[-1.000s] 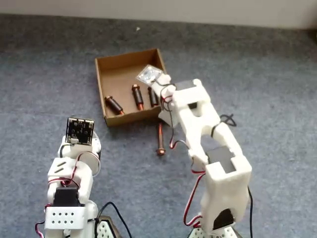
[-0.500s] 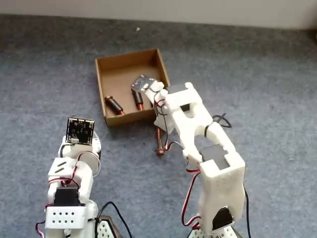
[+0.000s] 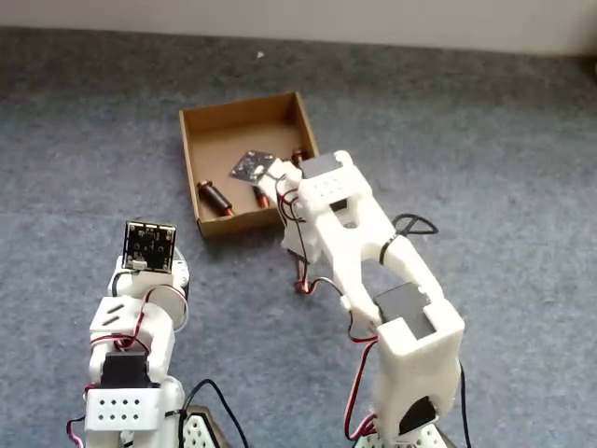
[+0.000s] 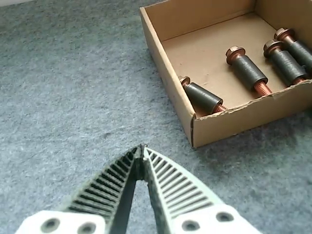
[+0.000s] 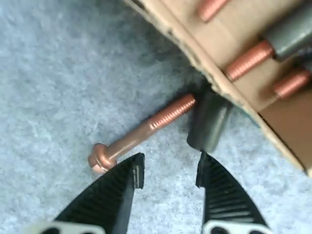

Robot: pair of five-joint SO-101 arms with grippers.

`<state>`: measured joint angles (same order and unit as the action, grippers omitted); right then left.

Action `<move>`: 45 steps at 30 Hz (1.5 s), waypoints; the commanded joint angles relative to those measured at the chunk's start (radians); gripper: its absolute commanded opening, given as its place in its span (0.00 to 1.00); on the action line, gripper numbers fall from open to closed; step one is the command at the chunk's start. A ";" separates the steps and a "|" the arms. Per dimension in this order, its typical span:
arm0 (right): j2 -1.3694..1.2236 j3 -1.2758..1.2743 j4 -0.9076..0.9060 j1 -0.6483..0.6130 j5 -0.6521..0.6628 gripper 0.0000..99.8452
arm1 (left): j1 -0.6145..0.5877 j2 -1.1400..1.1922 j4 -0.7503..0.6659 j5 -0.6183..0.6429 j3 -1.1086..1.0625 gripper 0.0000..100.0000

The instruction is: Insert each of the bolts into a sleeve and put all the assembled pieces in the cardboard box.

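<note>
Though hanging right over the loose copper-coloured threaded metal bolt point(image 5: 146, 129), grips nothing w/ right gripper point(image 5: 168, 170): part open, empty. Puts bolt head just ahead of one fingertip, short dark-grey cylindrical sleeve point(image 5: 207, 122) just ahead of the other. Long axis of bolt slanting away, thread tip near sleeve, both on carpet point(image 3: 485, 140) just beside brown cardboard box point(image 3: 233, 222). High view: box upper centre, bolt below its lower-right corner. At lower left: left gripper point(image 4: 142, 150), pinched closed, empty, well apart. Prob. rt arm's job; needs jaws across shank.
</note>
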<state>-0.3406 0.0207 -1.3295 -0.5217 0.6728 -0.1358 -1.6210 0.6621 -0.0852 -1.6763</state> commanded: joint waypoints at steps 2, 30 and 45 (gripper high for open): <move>0.068 0.050 0.035 0.021 -0.002 0.16 | -0.012 -0.008 -0.020 -0.014 -0.028 0.01; -0.150 0.022 0.234 0.079 0.002 0.00 | -0.012 -0.008 -0.020 -0.014 -0.028 0.01; 0.435 -0.219 0.022 0.074 -0.032 0.00 | -0.012 -0.008 -0.020 -0.014 -0.028 0.01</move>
<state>-0.0890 -0.1189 -1.2988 -0.4404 0.6713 -0.1358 -1.6210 0.6621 -0.0852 -1.6763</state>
